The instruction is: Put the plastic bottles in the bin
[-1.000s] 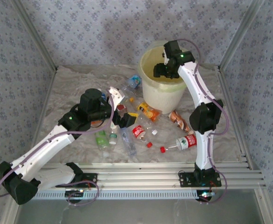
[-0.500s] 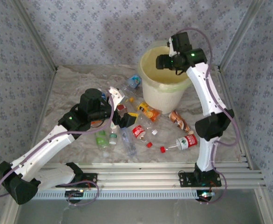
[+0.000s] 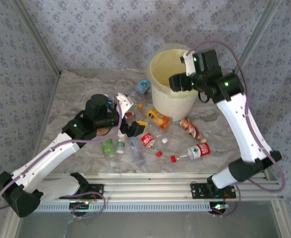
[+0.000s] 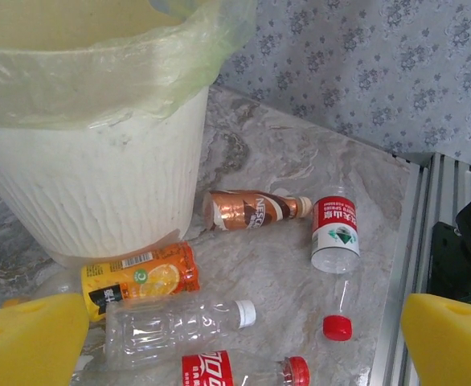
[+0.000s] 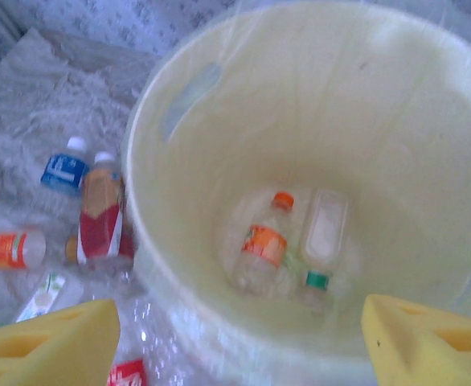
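White bin (image 5: 340,96), three bottles (image 5: 261,248) inside

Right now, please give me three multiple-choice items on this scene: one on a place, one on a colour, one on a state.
1. Where is the right gripper? A) above the mouth of the bin B) low at the near edge C) far out on the left side.
2. The cap of the orange-labelled bottle inside the bin is: A) blue B) orange C) black.
3. The left gripper is: A) shut tight B) half shut on something C) open wide.
Answers: 1 A, the view from its wrist looks down into the bin; 2 B, the cap above the label is orange; 3 C, its yellow fingers stand far apart.
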Motion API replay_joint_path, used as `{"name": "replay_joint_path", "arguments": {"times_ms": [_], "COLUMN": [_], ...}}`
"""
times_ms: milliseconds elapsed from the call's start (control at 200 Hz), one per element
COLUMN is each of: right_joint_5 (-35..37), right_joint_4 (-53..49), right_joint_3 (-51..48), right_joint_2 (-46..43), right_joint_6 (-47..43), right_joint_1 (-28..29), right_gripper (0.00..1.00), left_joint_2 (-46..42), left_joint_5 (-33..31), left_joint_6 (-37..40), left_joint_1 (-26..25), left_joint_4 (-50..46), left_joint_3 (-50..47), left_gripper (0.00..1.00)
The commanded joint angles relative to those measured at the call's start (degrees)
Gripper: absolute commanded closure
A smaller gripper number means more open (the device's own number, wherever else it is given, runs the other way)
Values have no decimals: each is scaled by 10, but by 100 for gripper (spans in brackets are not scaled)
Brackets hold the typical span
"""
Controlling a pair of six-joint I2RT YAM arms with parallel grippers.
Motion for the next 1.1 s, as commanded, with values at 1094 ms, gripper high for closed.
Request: {"name": "replay_joint_path", "arguments": {"times_ms": [1094], "right_joint_5": [-47], "right_joint_4": [309], "right_joint_3": [-601], "right_joint_2": [-120], "right_joint_6": [113], "right_joint_1": [-120], "right_gripper": [17], "left_joint_2": [3], "left_joint_5": [27], "left_joint_6": [9], "left_joint_1": [-4], "left_joint_4": [-2], "left_joint_3": [23], "left_gripper": [0]}}
